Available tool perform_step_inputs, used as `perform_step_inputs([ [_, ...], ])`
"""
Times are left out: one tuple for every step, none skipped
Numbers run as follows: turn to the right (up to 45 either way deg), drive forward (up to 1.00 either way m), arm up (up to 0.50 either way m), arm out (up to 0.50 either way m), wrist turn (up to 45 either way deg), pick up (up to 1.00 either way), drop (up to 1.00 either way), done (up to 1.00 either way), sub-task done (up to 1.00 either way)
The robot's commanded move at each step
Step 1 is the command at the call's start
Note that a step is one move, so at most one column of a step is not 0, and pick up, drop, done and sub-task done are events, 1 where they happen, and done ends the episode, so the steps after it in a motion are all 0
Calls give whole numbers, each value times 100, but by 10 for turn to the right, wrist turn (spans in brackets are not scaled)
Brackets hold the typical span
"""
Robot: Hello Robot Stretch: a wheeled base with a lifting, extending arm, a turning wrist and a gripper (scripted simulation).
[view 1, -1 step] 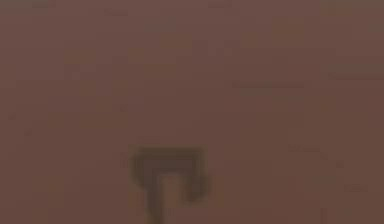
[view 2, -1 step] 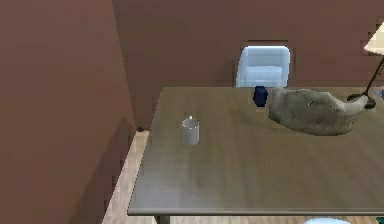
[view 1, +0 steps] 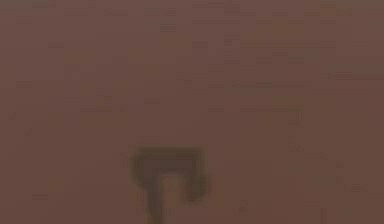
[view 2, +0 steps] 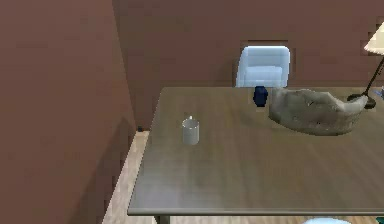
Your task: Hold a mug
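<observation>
The small pale grey mug [view 2: 190, 131] stands upright on the brown wooden tabletop [view 2: 230, 175], toward the arm side view's left and well apart from the rumpled tan heap [view 2: 315, 110]. Standing alone like that, I judge, leaves room to reach it. The tool's state I cannot tell.

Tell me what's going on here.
The robot is parked close to a brown wall straight ahead of it. On its arm side stands a wooden table. A small grey mug stands upright on the tabletop by itself, not yet picked up. Farther back on the table are a small dark blue thing, a lumpy tan heap and a lamp at the picture's right edge. A pale blue chair stands behind the table.
</observation>
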Motion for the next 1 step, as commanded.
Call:
perform_step_inputs([
  [0,0,36,0,0,0,0,0,0],
])
